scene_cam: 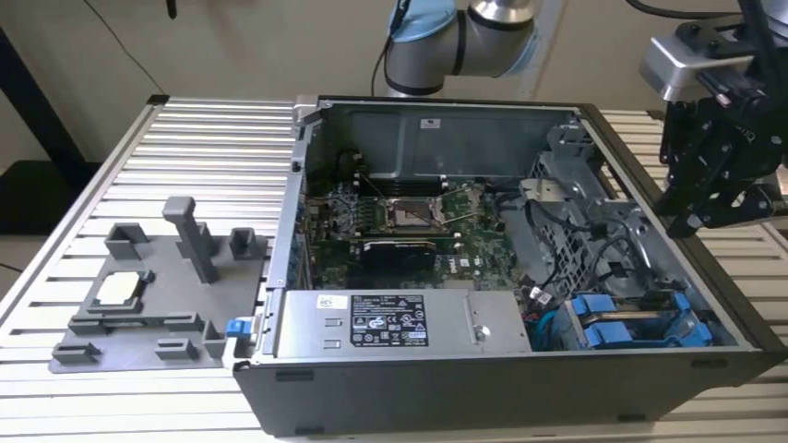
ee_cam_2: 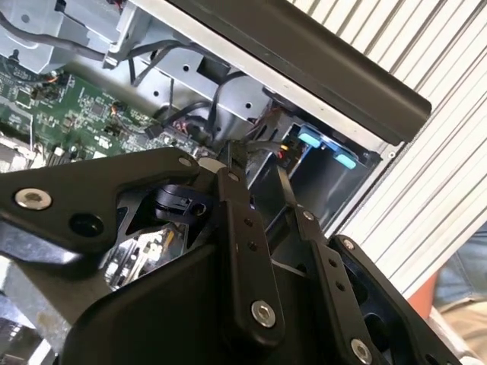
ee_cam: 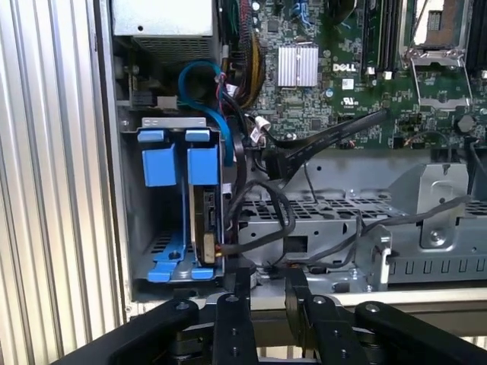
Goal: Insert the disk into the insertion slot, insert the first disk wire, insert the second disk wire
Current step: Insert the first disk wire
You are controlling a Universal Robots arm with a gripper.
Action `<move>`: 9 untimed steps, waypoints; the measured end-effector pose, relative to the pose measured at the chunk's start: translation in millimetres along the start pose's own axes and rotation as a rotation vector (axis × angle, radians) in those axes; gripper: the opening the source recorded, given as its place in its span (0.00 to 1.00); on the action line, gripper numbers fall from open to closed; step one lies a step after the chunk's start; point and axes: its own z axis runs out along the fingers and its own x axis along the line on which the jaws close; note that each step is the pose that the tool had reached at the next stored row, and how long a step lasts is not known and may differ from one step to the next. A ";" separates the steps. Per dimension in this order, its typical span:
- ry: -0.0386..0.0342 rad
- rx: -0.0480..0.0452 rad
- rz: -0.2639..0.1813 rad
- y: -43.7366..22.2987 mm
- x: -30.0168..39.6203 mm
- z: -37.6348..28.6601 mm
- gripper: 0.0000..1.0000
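Status: black 2-finger hand hangs above the open dark-grey computer case, over its wall on the exterior view's right, well apart from everything inside. Its fingers are narrow with a small gap and nothing between them, so it's free, not carrying a part. The silver-grey hard drive in its bright blue plastic carrier already sits on edge in the grey sheet-metal bay of the drive cage, just beside a 2nd blue-ended carrier. I judge the disk step done. Loose black cables loop just beside the drive's open end, near enough to reach its connectors; can't tell whether either is plugged in. Both wrist views look past the fingers at that cage corner, so the hand looks lined up with the wiring end of the bay, not the silver labelled power-supply box. The case lies flat on the ribbed aluminium counter, open side up, giving straight top access. A grey plastic fixture sits on the exterior view's left, well apart.
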 end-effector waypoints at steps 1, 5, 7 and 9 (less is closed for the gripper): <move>-0.0001 0.0000 0.000 0.4 -1.6 0.1 0.33; 0.0000 0.0000 0.000 2.0 -3.1 0.0 0.33; 0.0000 0.0007 0.000 6.2 -3.1 -0.5 0.33; -0.0001 0.0019 0.000 11.6 -3.0 -1.2 0.33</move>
